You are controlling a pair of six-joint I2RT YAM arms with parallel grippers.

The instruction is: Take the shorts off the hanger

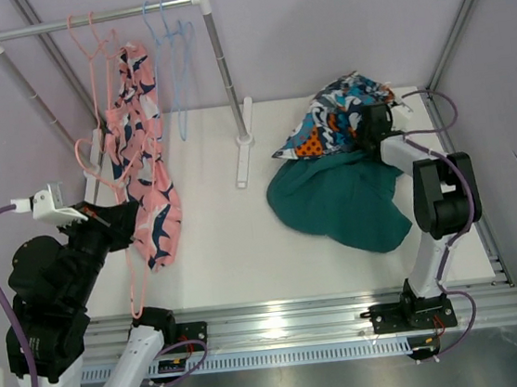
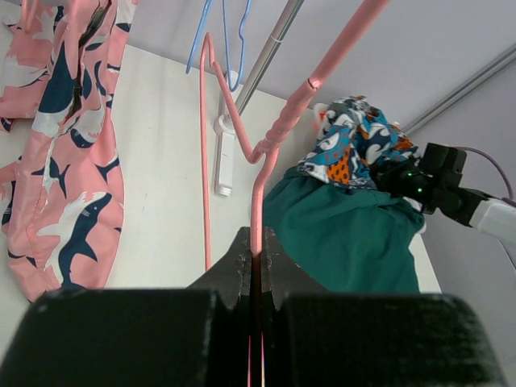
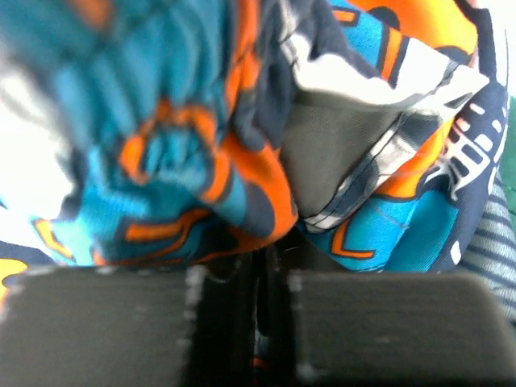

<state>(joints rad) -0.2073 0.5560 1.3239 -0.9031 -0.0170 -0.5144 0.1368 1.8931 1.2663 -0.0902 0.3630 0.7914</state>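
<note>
The pink shark-print shorts (image 1: 146, 169) (image 2: 56, 161) hang below the rack's left end, draped along a pink hanger (image 1: 135, 273) (image 2: 258, 185). My left gripper (image 1: 131, 222) (image 2: 256, 242) is shut on that hanger's thin wire, to the right of the shorts in the left wrist view. On the right of the table, the navy shorts with orange print (image 1: 330, 122) (image 2: 355, 137) (image 3: 201, 161) lie on top of the teal green shorts (image 1: 344, 202) (image 2: 347, 234). My right gripper (image 1: 369, 125) (image 3: 270, 258) is pressed into the printed shorts, jaws nearly together with cloth between them.
A white clothes rack stands at the back left, with its rail (image 1: 94, 19), right post (image 1: 223, 67) and foot (image 1: 246, 162). Empty blue hangers (image 1: 171, 45) and an empty pink hanger (image 1: 82, 36) hang on the rail. Metal frame rails run along the table's front and right edges.
</note>
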